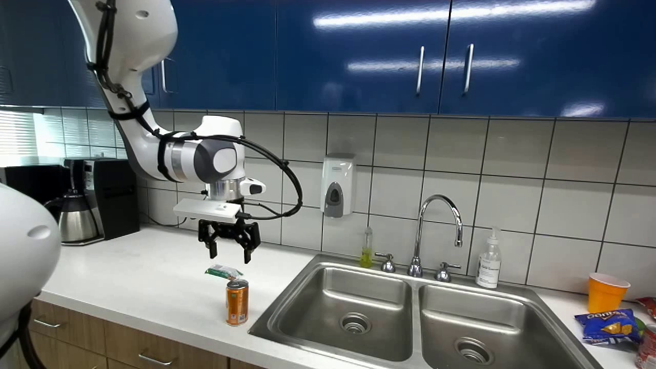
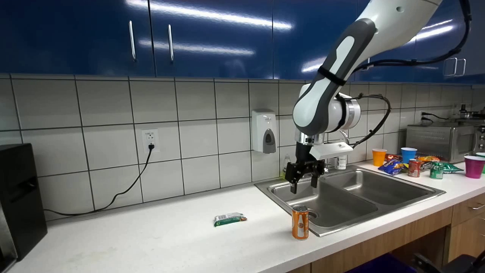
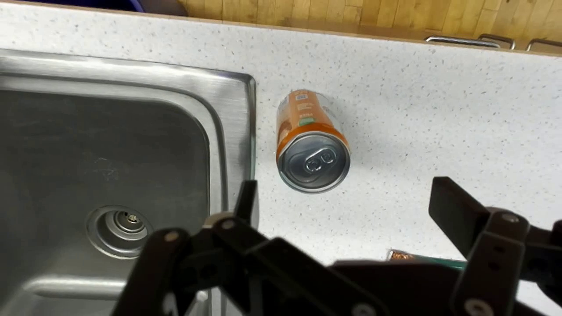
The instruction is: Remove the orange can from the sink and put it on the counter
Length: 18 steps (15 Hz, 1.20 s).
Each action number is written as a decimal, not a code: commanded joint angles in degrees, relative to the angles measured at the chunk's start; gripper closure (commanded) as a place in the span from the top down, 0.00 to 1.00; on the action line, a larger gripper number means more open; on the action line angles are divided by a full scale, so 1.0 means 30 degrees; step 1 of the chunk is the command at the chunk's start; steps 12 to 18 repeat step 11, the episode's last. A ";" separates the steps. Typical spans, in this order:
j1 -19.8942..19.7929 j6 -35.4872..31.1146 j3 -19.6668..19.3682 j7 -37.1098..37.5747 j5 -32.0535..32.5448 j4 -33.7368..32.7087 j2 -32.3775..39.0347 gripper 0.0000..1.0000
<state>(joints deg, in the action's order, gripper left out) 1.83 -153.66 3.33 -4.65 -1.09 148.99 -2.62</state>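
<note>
Two black fingers point(image 3: 454, 210) of the hand point(image 1: 230, 253) are standing wide apart, holding only air; they are hovering higher than the orange can point(image 3: 311, 140) and clear of it. In the wrist view that can is standing upright on the counter point(image 3: 417, 109), at eleven o'clock from the middle of the gap. The two-bowl sink point(image 3: 237, 131) is lying just beside it at nine o'clock, its rim running close; the counter's front edge is passing at twelve, and speckled white surface is stretching away toward three. Counting around the orange can in an exterior view, one green-and-white packet point(image 2: 230, 219) is lying near at nine o'clock, while one orange cup point(image 2: 379, 157), one blue cup point(image 2: 408, 154), one red can point(image 2: 414, 168) and one green can point(image 2: 436, 170) are standing well apart from it, toward two o'clock.
</note>
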 commanded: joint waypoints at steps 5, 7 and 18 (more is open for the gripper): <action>0.0159 0.0800 -0.0162 0.0039 0.0093 0.0795 -0.1647 1.00; 0.0164 0.0921 -0.0169 0.0043 0.0124 0.0963 -0.1978 1.00; 0.0164 0.0951 -0.0172 0.0044 0.0159 0.1044 -0.2054 1.00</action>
